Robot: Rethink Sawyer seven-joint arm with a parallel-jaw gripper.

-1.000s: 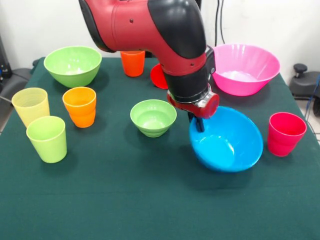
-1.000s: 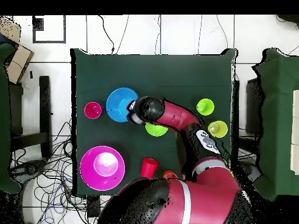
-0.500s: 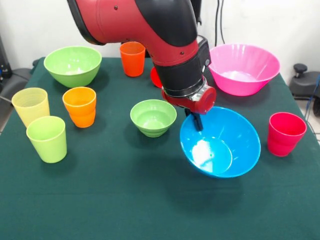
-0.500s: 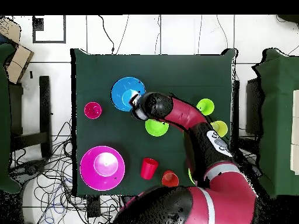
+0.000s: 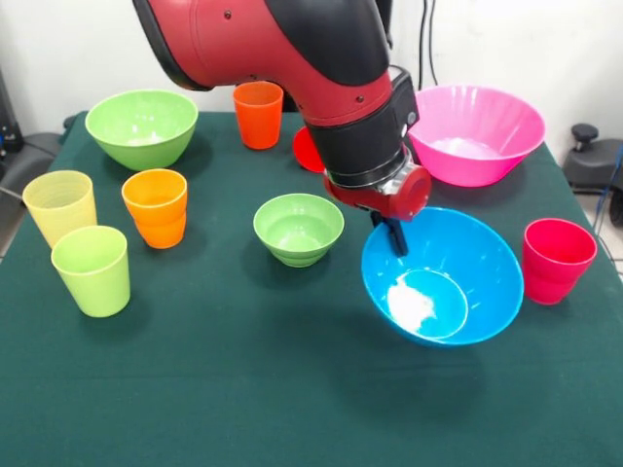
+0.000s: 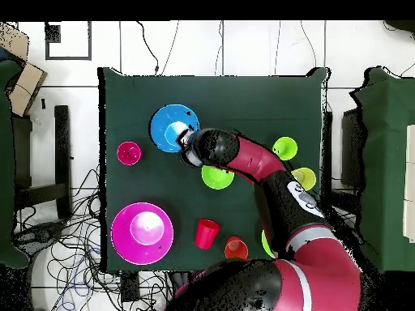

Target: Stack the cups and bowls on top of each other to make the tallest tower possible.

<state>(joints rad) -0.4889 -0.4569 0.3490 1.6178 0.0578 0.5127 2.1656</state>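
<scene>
The gripper (image 5: 397,238) pinches the far rim of the large blue bowl (image 5: 443,277), which hangs tilted just below it, apparently clear of the counter (image 5: 243,389). Judged light, rigid and slippery; grip at the rim only.

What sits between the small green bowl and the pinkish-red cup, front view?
The blue bowl, tilted, with the claw at its rim; the front view shows it.

Blue bowl (image 5: 443,277) has tipped since a second ago — then it was mouth up, only slightly tilted, near the pinkish-red cup (image 5: 556,259), now its mouth faces up toward the front camera. End effector (image 5: 396,236) on its far rim shifted slightly — first left, then back right.
</scene>
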